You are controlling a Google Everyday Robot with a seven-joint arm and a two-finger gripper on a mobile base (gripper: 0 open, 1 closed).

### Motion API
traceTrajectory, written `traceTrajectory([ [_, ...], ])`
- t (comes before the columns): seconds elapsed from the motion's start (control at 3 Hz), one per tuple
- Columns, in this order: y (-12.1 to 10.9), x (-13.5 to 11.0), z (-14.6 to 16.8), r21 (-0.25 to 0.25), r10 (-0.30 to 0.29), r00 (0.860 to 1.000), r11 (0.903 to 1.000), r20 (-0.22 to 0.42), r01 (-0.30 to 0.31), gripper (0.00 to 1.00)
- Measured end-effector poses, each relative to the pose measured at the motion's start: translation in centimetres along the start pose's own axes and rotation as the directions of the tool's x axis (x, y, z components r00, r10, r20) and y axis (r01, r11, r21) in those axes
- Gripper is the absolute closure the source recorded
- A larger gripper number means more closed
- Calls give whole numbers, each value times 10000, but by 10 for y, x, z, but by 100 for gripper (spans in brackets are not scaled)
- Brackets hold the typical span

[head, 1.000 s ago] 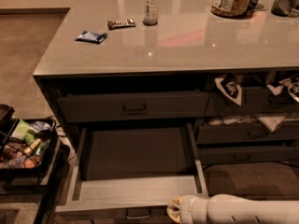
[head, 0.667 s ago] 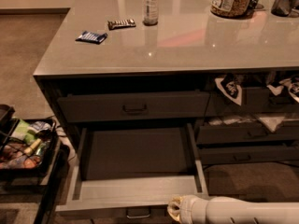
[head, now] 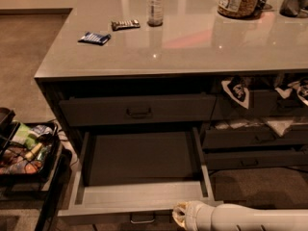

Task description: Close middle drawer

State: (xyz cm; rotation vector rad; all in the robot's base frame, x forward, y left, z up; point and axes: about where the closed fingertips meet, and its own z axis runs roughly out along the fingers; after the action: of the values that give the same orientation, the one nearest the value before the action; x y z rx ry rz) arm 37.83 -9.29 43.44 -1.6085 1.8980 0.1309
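A smooth white rounded arm (head: 255,218) enters from the lower right corner of the camera view and lies nearly level, pointing left. Only its forward stretch shows: the bottom edge cuts its underside, and the rest runs out of sight to the right. Toward its left end the casing narrows into a white ribbed collar (head: 196,215) with darker grooves around it. Just past that collar sits the pale yellowish gripper (head: 180,215), very low in the view, a little right of centre, facing left. Little of it shows beyond a rounded tip, partly cut by the bottom edge, so its state cannot be read
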Motion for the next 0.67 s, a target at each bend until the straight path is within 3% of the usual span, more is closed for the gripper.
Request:
traceTrajectory([
  [0.67, 1, 0, 1, -63, 39, 10000, 10000, 11, -39, 100],
])
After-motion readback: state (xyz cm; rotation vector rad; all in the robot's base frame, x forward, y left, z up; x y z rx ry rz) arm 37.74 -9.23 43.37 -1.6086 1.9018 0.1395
